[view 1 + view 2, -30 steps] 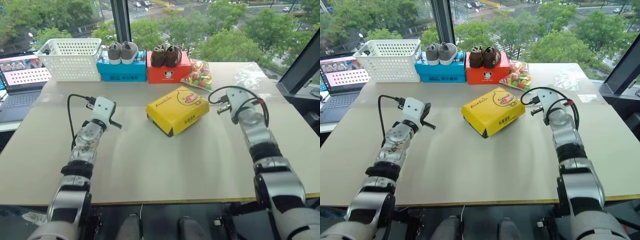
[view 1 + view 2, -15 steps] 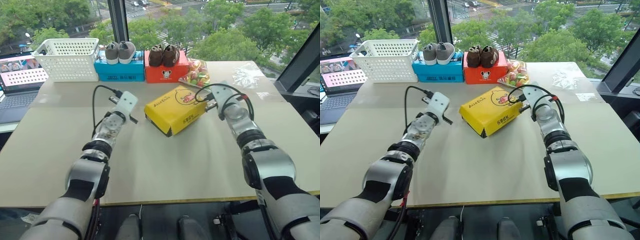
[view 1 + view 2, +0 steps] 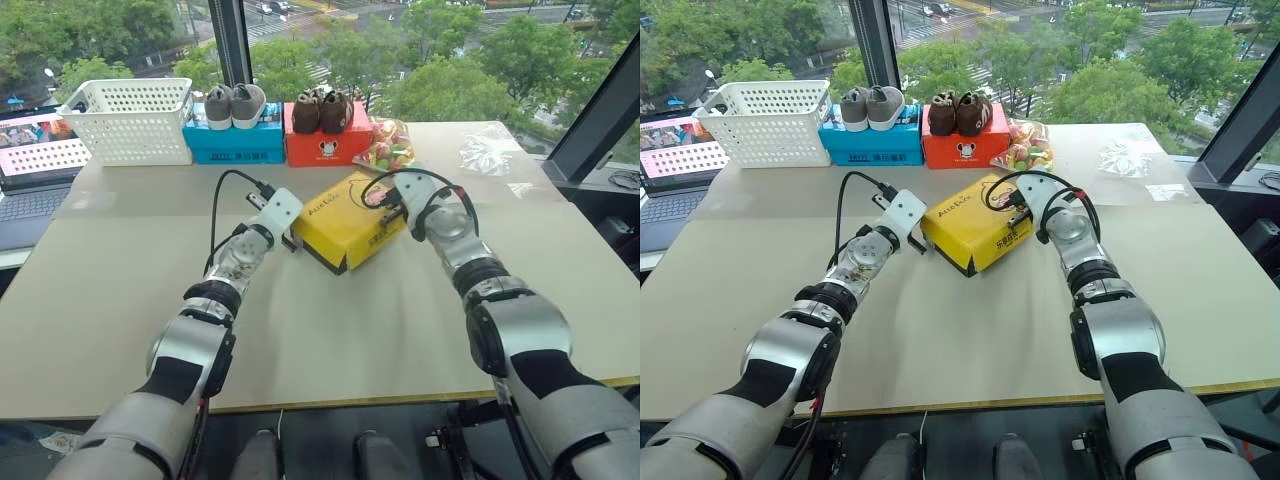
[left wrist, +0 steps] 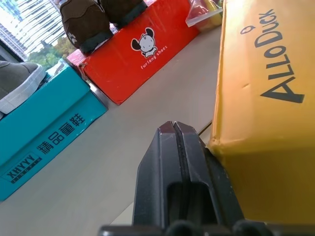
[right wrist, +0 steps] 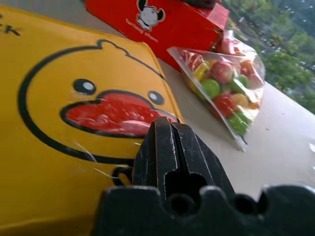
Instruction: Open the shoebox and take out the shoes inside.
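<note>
gripper: right gripper point(image 5: 170, 129), black fingers pressed together, over the yellow lid
shoebox point(image 5: 64, 147): lid closed, cartoon duck face showing
orange-red box point(image 5: 162, 24): behind the shoebox
bag of colourful sweets point(image 5: 221, 83): on the table, beside the orange-red box

yellow shoebox point(image 3: 345, 218) with black-outlined, red-billed duck.

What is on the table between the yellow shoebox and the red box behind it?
Nothing: bare table separates the shoebox from the red box, as the left wrist view shows.
</note>
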